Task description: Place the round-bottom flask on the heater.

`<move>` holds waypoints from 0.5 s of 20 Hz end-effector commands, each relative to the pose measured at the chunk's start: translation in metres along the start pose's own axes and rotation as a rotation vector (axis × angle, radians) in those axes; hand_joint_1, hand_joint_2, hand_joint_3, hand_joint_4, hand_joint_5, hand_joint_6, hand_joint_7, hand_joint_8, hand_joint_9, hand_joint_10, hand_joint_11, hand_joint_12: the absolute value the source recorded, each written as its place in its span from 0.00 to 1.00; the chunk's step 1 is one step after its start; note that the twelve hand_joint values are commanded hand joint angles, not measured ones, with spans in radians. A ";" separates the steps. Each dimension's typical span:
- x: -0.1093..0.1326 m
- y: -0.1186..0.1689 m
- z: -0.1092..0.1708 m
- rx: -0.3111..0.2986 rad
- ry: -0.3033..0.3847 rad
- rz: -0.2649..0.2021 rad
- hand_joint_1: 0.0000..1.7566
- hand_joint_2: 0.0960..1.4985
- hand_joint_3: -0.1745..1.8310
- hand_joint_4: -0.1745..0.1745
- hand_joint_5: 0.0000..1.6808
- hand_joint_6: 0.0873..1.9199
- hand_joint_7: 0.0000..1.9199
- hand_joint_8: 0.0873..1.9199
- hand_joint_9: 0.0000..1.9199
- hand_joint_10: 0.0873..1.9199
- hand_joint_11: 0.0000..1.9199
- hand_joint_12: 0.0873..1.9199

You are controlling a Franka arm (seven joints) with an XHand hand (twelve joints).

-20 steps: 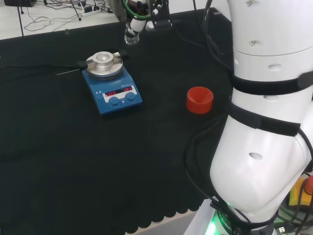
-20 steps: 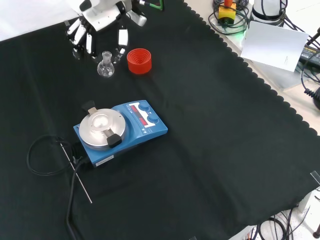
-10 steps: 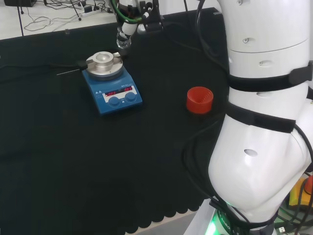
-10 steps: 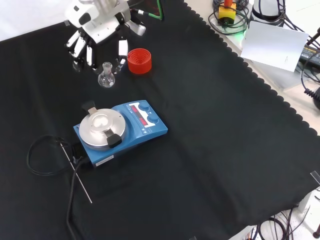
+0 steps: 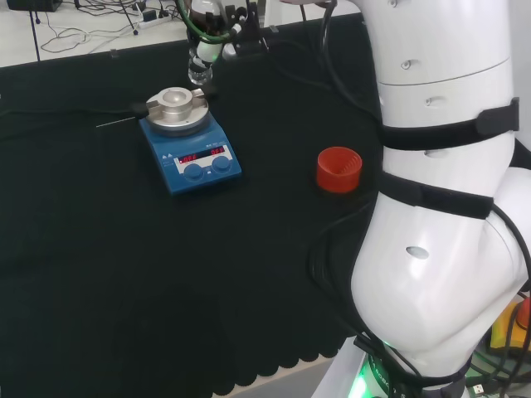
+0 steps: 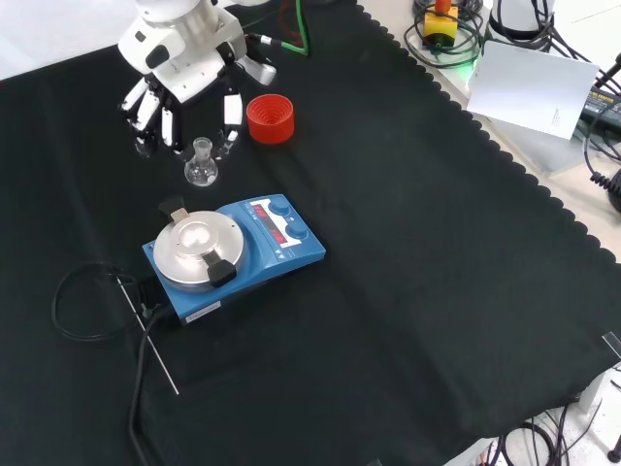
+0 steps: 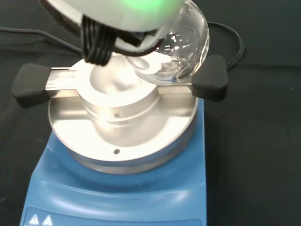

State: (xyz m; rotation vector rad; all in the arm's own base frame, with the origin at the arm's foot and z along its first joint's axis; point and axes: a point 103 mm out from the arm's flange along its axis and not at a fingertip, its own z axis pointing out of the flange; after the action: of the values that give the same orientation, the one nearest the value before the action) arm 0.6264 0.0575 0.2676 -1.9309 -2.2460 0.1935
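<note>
The clear round-bottom flask point(image 6: 201, 170) hangs neck up from the black and white hand point(image 6: 182, 50), whose fingers are pinched round its neck. In the front view it is just above and behind the blue heater point(image 6: 277, 243), between the heater and the hand. In the head view the flask point(image 5: 197, 73) hovers at the far right rim of the heater's point(image 5: 189, 141) silver plate, under the hand point(image 5: 207, 50). In the wrist view the flask's bulb point(image 7: 181, 47) floats over the far side of the plate's round well point(image 7: 120, 101), below the hand point(image 7: 127, 12).
A red ribbed ring stand point(image 6: 270, 117) sits behind the heater in the front view, to the right of the hand. In the head view the stand point(image 5: 338, 168) lies to the heater's right. A black cable point(image 6: 82, 306) and a thin rod point(image 6: 147, 335) trail from the heater's left side.
The hand has carried the flask toward the heater: leftward in the head view, lower in the front view. The heater and the red stand have stayed put.
</note>
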 end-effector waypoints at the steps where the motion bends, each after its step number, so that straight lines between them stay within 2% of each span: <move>1: 0.005 0.015 0.006 0.011 -0.008 -0.011 0.63 0.38 0.49 0.91 0.70 0.46 0.23 0.34 0.32 0.29 0.14 0.70; 10: 0.014 0.036 0.012 0.019 -0.022 -0.039 0.63 0.38 0.49 0.90 0.70 0.46 0.23 0.34 0.32 0.29 0.14 0.70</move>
State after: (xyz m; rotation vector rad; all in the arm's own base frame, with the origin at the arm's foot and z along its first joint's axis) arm 0.6500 0.0722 0.2564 -1.9023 -2.2768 0.2116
